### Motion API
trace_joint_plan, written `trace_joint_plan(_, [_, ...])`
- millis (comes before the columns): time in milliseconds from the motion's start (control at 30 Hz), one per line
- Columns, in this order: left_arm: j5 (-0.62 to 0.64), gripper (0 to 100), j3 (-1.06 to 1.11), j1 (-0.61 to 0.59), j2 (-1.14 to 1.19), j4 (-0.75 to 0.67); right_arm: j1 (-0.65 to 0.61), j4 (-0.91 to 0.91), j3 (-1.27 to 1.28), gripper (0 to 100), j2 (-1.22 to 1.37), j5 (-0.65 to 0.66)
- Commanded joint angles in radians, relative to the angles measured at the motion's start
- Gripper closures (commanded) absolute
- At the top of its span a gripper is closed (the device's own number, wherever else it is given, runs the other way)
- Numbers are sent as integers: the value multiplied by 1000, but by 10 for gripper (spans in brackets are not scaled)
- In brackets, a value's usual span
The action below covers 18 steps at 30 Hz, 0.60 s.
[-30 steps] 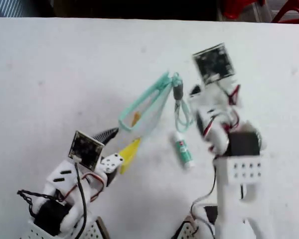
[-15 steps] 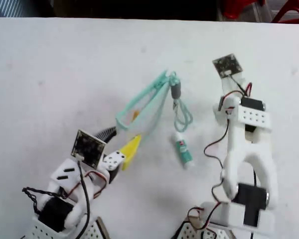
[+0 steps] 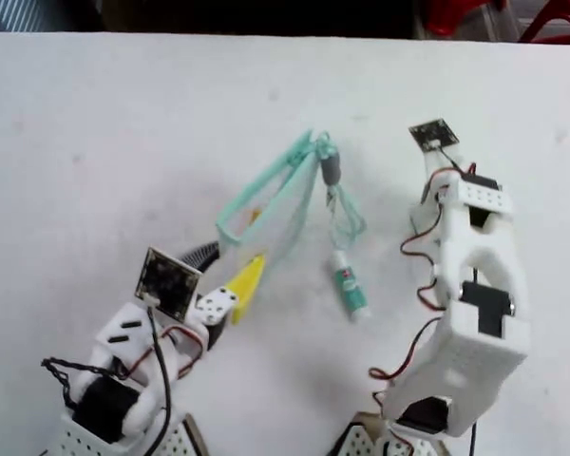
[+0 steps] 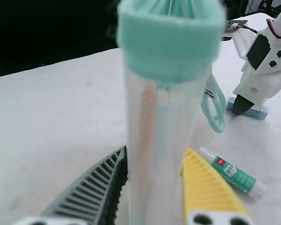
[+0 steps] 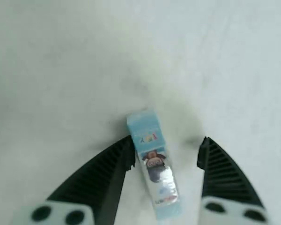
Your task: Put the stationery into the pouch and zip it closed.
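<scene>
The left gripper (image 4: 155,157) squeezes the pouch (image 4: 159,108) tight between its jaws (one grey, one yellow). A glue stick (image 4: 232,176) lies beside the yellow jaw. Farther off, the right gripper (image 5: 167,143) has its jaws spread apart, with a small blue box (image 5: 152,164) between them.

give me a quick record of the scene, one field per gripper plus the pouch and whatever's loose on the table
left gripper: shut on pouch, holding its end nearest that arm
right gripper: open, fingers either side of eraser
pouch: mouth looks open, orange item inside
eraser: flat on table, outside pouch
glue stick: lying on table beside pouch, untouched
left to do: eraser and glue stick into pouch, then zip
</scene>
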Motion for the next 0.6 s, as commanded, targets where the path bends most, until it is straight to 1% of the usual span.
trace_joint_plan(0, [8,812,-5,-4,4,-32,4,-7,-97,787,39,9])
trace_joint_plan(200, [8,812,-5,1,4,-32,-7,-7,-107,799,65,9])
trace_joint_plan(233, [8,812,-5,1,4,-32,-10,-7,-107,827,62,9])
trace_joint_plan(333, [8,812,-5,1,4,-31,-13,-10,-107,983,58,9])
trace_joint_plan(367, [8,812,-5,1,4,-31,-13,-10,-107,986,58,8])
trace_joint_plan(400, [8,812,-5,1,4,-31,-13,-8,-107,961,58,8])
trace_joint_plan(433, [8,812,-5,1,4,-31,-13,-8,-107,955,58,8])
trace_joint_plan(500, [8,812,-5,1,4,-31,-7,-7,-107,987,58,8])
trace_joint_plan(567, [8,812,-5,1,4,-31,-5,-2,-107,980,51,8])
